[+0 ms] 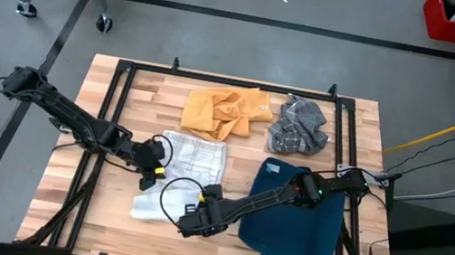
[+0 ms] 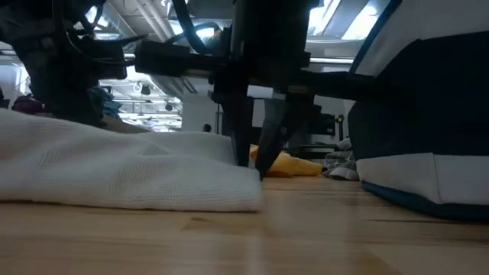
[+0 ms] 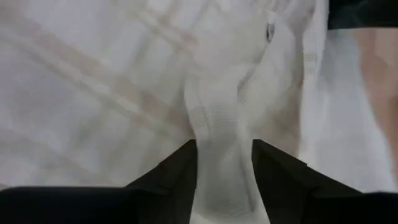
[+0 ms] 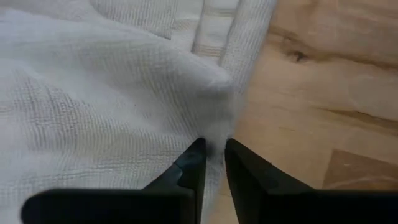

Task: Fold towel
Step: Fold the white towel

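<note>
Clearly the white waffle-weave cotton towel is light and limp, lying partly folded on the wooden tabletop, just beside the navy fabric bin. The right tool releases its corner nearest that bin; the left tool releases a bunched ridge on the far side. Edges and corners give the surest hold.

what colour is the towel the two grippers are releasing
White, with faint pale stripes. The towel shows best in the high view; the left wrist view shows the stripes up close.
</note>
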Available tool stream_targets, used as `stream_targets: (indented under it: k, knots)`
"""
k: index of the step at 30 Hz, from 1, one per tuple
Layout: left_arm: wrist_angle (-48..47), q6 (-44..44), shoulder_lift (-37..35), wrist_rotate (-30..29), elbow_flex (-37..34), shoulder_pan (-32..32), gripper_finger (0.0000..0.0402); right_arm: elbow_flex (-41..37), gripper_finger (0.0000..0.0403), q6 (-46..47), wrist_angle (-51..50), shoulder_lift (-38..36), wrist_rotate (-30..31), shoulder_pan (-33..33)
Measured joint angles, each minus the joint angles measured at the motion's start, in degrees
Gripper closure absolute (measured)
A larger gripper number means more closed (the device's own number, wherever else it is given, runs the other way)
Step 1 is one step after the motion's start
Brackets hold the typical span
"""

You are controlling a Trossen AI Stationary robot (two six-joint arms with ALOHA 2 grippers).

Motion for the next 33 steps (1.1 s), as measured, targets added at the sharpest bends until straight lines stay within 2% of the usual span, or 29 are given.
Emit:
stream_targets:
  k: [5, 8, 12, 18, 22, 27, 33]
  knots:
    - [-0.72, -1.93, -0.22, 11.19, 0.00, 1.69, 0.0256, -0.02, 0.0325, -0.09, -0.01, 0.00, 0.02, 0.00]
    - [-2.66, -1.60, -0.78, 14.97, 0.00, 2.96, 0.0264, -0.04, 0.0325, -0.11, 0.08, 0.00, 0.08, 0.00]
    - [-6.42, 2.32, -1.81, 15.05, 0.00, 6.32, 0.0272, -0.04, 0.0325, -0.11, 0.12, 0.00, 0.20, 0.00]
    - [-7.57, 5.64, -4.77, 9.96, -0.02, 13.40, 0.0273, -0.07, 0.0324, -0.81, 0.14, 0.00, 0.96, 0.02]
    - [-7.41, 7.98, -8.72, 12.46, -0.02, 16.23, 0.0273, -0.07, 0.0324, -1.72, 0.16, 0.00, 2.75, 0.02]
    - [-8.04, 7.54, -14.63, 20.17, -0.02, 16.10, 0.0273, -0.07, 0.0324, -1.73, 0.14, 0.00, 2.92, 0.02]
    - [-12.91, 6.95, -17.06, 21.48, -0.32, 9.80, 0.0273, -0.07, 0.0324, -4.83, 0.19, 0.00, 1.52, 0.02]
